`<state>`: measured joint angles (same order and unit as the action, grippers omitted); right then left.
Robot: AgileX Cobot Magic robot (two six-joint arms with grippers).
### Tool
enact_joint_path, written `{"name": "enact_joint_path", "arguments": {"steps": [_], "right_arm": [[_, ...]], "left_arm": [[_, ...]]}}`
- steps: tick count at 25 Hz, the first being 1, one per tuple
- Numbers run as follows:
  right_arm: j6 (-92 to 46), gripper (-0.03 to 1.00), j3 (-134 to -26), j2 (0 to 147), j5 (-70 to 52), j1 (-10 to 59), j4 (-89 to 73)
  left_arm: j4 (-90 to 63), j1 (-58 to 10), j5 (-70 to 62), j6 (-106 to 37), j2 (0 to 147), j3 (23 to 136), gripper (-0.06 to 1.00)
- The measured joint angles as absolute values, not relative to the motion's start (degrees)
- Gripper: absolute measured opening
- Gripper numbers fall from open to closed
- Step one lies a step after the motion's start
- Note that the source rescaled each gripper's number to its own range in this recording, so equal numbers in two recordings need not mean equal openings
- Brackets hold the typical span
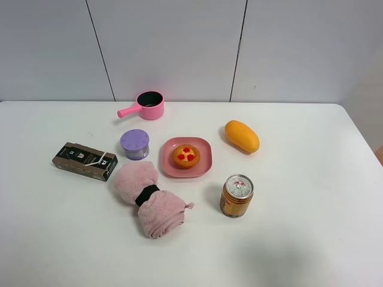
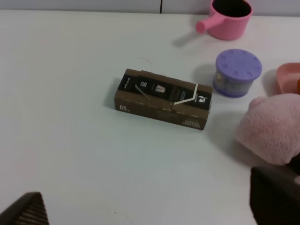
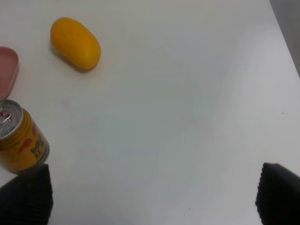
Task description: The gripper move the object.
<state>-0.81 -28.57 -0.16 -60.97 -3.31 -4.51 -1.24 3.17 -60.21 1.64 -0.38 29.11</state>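
**Can stands untouched, approach not yet begun**

The small golden-orange drink can with red markings and a silver pull-tab top stands upright on the white table, near the front of the middle area. Taking the pink square plate with a small tart on it as the clock centre in the high view, the can is at about 4 o'clock, apart from the plate. The orange oval mango lies at about 2 o'clock, the lilac round lidded tub at 9 o'clock, and the rolled pink towel with a black band at about 7 o'clock.

No arm is seen in the high view. In the right wrist view the two black fingers of the right gripper are set wide apart with nothing between them; the can is just beside one fingertip, not inside the gap. The left gripper is also spread and empty (it looks over the brown and black carton, well apart from the can).

I judge that the task is at its first step. The right gripper is the nearer one, so the next move calls for shifting it sideways until the can sits between the fingers, then lowering and closing on the can's side. The can is round and smooth, so the grasp should be centred, otherwise it may tip.
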Motion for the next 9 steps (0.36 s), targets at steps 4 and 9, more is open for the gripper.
{"name": "enact_joint_path", "arguments": {"steps": [4, 9], "right_arm": [[-0.8, 1.0, -28.6, -0.2, -61.0, -3.3, -4.5], [-0.8, 1.0, -28.6, -0.2, -61.0, -3.3, -4.5]], "left_arm": [[-1.2, 3.2, -60.2, 1.6, -0.4, 29.1, 0.6], [-1.2, 3.2, -60.2, 1.7, -0.4, 29.1, 0.6]]}}
